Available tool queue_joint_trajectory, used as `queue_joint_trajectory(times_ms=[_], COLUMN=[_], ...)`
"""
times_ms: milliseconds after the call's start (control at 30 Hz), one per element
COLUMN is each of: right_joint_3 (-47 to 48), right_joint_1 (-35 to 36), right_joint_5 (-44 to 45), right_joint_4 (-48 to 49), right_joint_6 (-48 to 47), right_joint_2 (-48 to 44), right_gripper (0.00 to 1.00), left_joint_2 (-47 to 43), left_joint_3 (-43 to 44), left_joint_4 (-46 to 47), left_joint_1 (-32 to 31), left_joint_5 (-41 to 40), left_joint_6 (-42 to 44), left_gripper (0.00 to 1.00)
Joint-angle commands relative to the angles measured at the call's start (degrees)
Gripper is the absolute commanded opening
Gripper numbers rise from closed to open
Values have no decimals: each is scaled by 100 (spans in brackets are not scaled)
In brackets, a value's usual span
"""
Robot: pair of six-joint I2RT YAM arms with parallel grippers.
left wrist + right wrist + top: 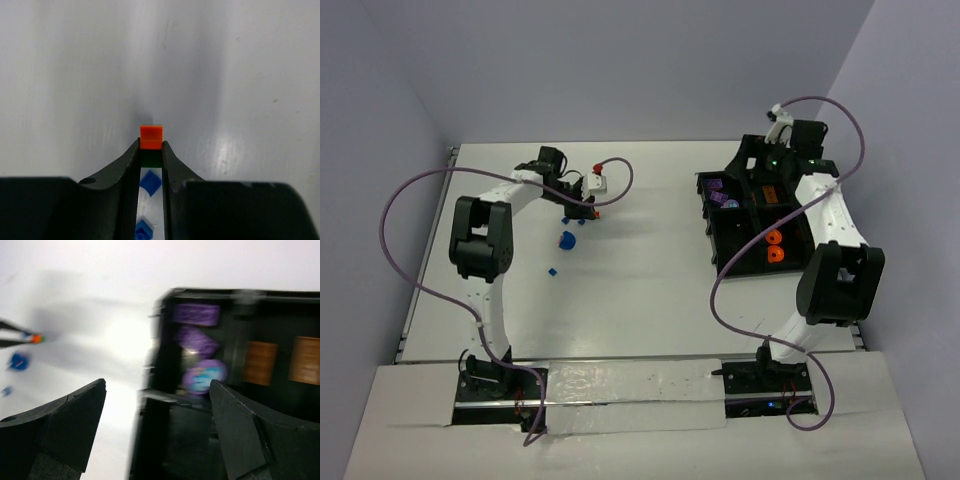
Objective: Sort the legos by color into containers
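My left gripper [591, 209] is shut on a small orange brick [151, 137] at its fingertips, with a dark green piece [150, 159] right behind it, low over the white table. Two blue bricks [149, 183] lie on the table under the fingers. A rounded blue piece [567, 240] and a tiny blue brick [552, 270] lie nearby. My right gripper [157, 385] is open and empty, above the left end of the black tray [708, 238]. The tray holds purple pieces [196, 340], brown bricks [260, 356] and orange pieces [775, 246].
The right wrist view is motion-blurred; it shows the left gripper's tip with the orange brick [36, 338] far off at left. Purple cables loop beside both arms. Grey walls close in the table at back and sides.
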Motion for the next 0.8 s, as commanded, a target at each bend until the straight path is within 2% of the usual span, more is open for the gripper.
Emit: queue_joint_trajectory(times_ms=[0, 67, 133, 200, 267, 367, 533, 600, 633, 767], right_joint_3=[-419, -743, -859, -862, -857, -945, -1289, -1390, -1415, -1395], right_joint_1=[603, 1137, 1557, 1712, 1913, 2154, 2557, 2722, 2767, 2960], right_joint_5=[-837, -1071, -1263, -1438, -1792, -2320, -2699, -2788, -2839, -3073], right_joint_4=[464, 687, 745, 763, 822, 1060, 1652, 1831, 1875, 2000], right_joint_6=[510, 608, 580, 504, 442, 478, 509, 496, 512, 653], right_joint_2=[-553, -689, -714, -703, -689, -706, -935, -999, -991, -956], right_gripper=[90, 87, 85, 81, 75, 63, 60, 60, 59, 59], left_joint_2=[-1186, -1592, -1708, -1813, -2044, -2552, -3315, -3402, -3485, -3630], left_joint_3=[-534, -752, -707, -700, -956, -1479, -2296, -2464, -2558, -2914], left_joint_4=[685, 717, 395, 94, 249, 767, 2622, 3073, 3572, 4298], left_joint_1=[-361, -591, -681, -725, -743, -749, -750, -752, -752, -761], left_joint_5=[393, 525, 1056, 1383, 1955, 2265, 2334, 2448, 2475, 2442], left_joint_6=[-700, -1236, -1705, -1917, -2432, -3342, -5085, -5683, -6241, -7109], left_gripper=[12, 10, 7, 6, 5, 5, 3, 2, 2, 1])
